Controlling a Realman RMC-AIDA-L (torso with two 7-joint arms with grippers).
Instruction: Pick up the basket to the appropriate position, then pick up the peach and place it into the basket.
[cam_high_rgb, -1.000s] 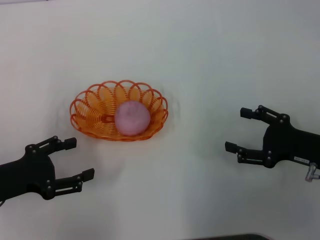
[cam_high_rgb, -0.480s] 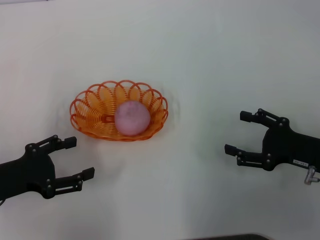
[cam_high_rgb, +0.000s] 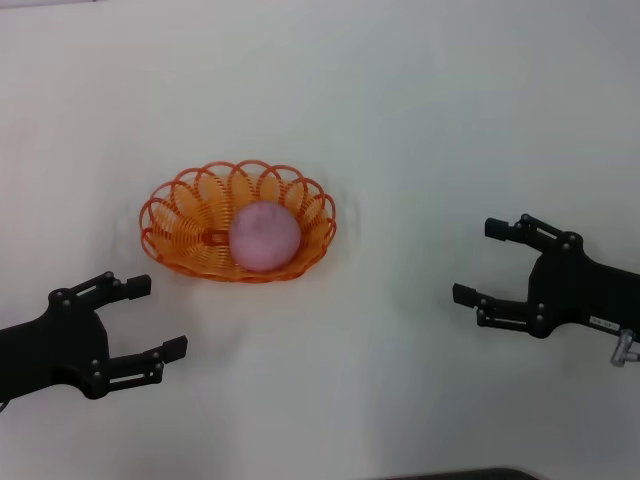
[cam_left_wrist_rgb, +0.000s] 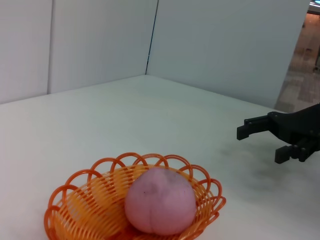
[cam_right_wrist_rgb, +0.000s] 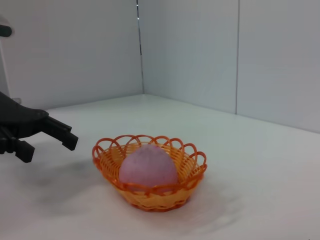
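The orange wire basket (cam_high_rgb: 188, 222) stands on the white table, left of centre in the head view. The pink-purple peach (cam_high_rgb: 265, 235) lies inside it, toward its right end. Both show in the left wrist view, basket (cam_left_wrist_rgb: 75, 210) and peach (cam_left_wrist_rgb: 160, 201), and in the right wrist view, basket (cam_right_wrist_rgb: 192, 170) and peach (cam_right_wrist_rgb: 148, 166). My left gripper (cam_high_rgb: 157, 318) is open and empty, near the front left, apart from the basket. My right gripper (cam_high_rgb: 482, 262) is open and empty at the right, well away from the basket.
The white table (cam_high_rgb: 400, 120) stretches all around the basket. Pale panel walls (cam_left_wrist_rgb: 225, 40) stand behind the table in both wrist views. The right gripper (cam_left_wrist_rgb: 272, 137) shows far off in the left wrist view, the left gripper (cam_right_wrist_rgb: 47, 135) in the right wrist view.
The right gripper has stayed in place. The left gripper, basket and peach have not moved.
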